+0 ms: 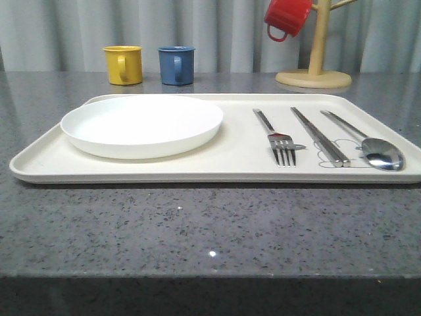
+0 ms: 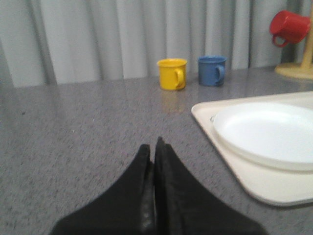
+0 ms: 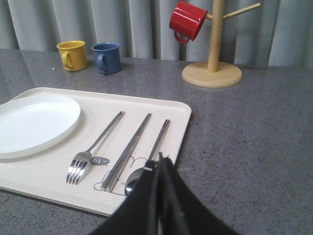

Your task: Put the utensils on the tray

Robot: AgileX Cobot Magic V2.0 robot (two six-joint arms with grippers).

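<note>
The cream tray (image 1: 237, 155) lies across the grey table. On its left half rests the round white plate (image 1: 141, 125). On its right half lie the silver fork (image 1: 277, 137), the flat metal chopsticks (image 1: 320, 136) and the long-handled spoon (image 1: 368, 143), side by side. My left gripper (image 2: 153, 145) is shut and empty over bare table, left of the tray (image 2: 254, 183) and plate (image 2: 269, 132). My right gripper (image 3: 159, 159) is shut and empty near the tray's right front corner, partly hiding the spoon (image 3: 157, 142) bowl; the fork (image 3: 93, 147) and chopsticks (image 3: 129, 151) lie beside it.
A yellow mug (image 1: 123, 64) and a blue mug (image 1: 176, 64) stand behind the tray. A wooden mug tree (image 1: 314, 72) at the back right holds a red mug (image 1: 287, 17). Grey curtains close off the back. Bare table runs in front of the tray.
</note>
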